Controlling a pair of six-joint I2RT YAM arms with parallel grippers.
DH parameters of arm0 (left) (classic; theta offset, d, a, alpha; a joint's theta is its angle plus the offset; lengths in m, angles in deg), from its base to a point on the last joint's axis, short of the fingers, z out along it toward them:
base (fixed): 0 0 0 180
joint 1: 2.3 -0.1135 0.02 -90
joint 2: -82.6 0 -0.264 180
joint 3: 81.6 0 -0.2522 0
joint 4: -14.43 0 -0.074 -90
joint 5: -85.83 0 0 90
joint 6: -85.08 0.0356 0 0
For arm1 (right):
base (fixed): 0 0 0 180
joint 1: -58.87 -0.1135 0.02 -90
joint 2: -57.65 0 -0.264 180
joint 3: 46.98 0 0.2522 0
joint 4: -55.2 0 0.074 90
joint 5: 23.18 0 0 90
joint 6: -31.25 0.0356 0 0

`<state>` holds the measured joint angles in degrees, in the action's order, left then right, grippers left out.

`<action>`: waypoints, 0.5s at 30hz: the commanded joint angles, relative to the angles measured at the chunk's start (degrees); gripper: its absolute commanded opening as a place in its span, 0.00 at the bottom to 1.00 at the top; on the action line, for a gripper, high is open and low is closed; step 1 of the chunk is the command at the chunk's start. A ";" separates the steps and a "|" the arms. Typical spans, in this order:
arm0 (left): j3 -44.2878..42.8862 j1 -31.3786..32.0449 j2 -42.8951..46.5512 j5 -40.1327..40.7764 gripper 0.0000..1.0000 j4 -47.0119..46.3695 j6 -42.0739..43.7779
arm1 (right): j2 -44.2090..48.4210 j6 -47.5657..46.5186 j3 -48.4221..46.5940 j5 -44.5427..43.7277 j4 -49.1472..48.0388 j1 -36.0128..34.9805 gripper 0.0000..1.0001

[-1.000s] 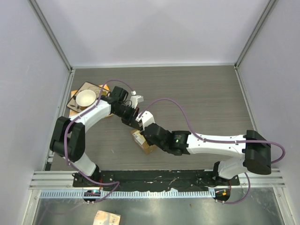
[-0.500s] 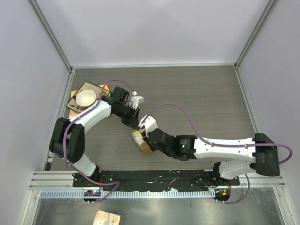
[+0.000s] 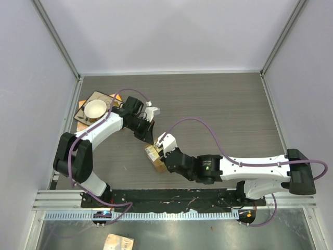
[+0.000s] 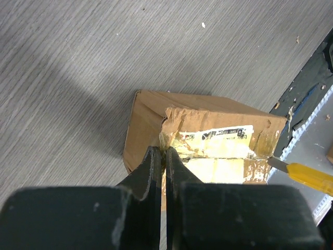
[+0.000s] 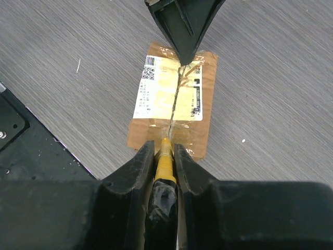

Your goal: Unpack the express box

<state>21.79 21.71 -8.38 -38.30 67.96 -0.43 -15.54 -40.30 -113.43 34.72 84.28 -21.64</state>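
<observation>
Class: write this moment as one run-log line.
left jaws: shut, tips at far end of express box seam | right jaws: shut on utility knife, blade at seam's near end | express box: on table, unopened

Brown express box (image 5: 171, 99), white label, taped seam slit, on table (image 5: 260, 78)

Bright, even light from above keeps my overhead view sharp, with the pale walls (image 3: 156, 31) almost washed out and only faint shadows on the tabletop (image 3: 218, 104). In my left wrist view a broad soft shadow slants across the wood grain beside the express box (image 4: 151, 120), and my left fingers (image 4: 148, 172) loom dark and blurred near the lens. My right fingers (image 5: 136, 166) blur likewise, though the label (image 5: 156, 94) reads crisp.
</observation>
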 commanded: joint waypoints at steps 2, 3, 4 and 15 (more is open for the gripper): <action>-1.49 -1.42 1.42 10.93 0.00 -5.49 1.31 | 3.23 5.01 -0.49 1.51 5.43 -4.39 0.01; -1.49 -1.42 1.51 10.93 0.00 -5.49 1.31 | 3.31 5.62 -0.31 1.25 5.87 -4.65 0.01; -1.49 -1.33 1.59 11.01 0.00 -5.49 1.14 | 3.40 5.97 0.12 0.55 5.96 -5.27 0.01; -1.57 -1.33 2.03 13.21 0.00 -5.14 1.48 | 7.18 9.66 2.58 -0.95 9.03 -6.94 0.01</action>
<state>21.79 22.17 -7.95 -38.08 69.70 -1.50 -12.32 -35.20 -112.01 29.76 85.89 -25.23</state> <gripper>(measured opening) 0.037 0.241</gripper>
